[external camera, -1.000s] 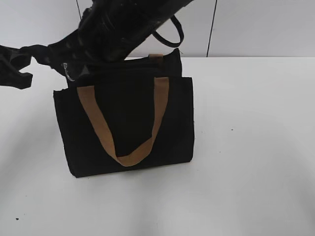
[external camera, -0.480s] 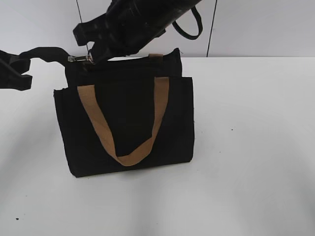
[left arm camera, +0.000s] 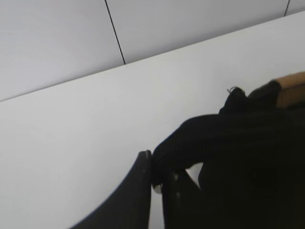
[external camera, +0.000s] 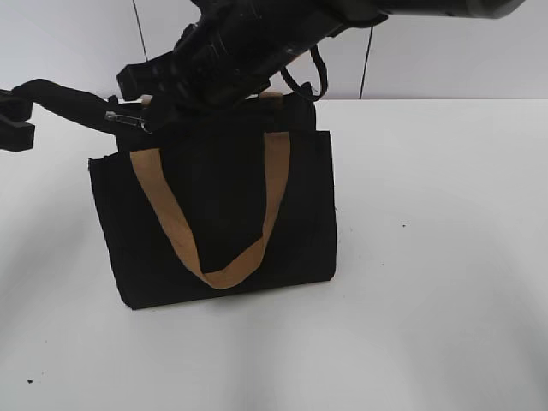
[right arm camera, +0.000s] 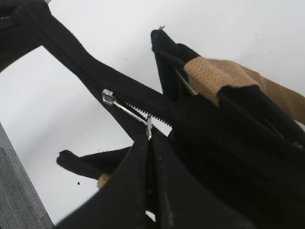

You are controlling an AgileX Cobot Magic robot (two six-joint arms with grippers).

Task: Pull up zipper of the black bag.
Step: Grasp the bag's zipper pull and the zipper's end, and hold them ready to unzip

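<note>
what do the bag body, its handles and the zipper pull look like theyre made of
Black bag: looks like matte woven fabric, dull with no shine and soft folds. Tan handle: coarse webbing; the weave shows at the strap end in the right wrist view. Zipper: shiny silver, probably metal.

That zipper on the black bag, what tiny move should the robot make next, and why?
Probably the right gripper, shut on the pull tab, should keep drawing the zipper a little further away from the fabric tail that the left gripper pinches taut. Open teeth show on the bag side of the slider, while the black bag stands upright, so the track looks held straight for pulling.
</note>
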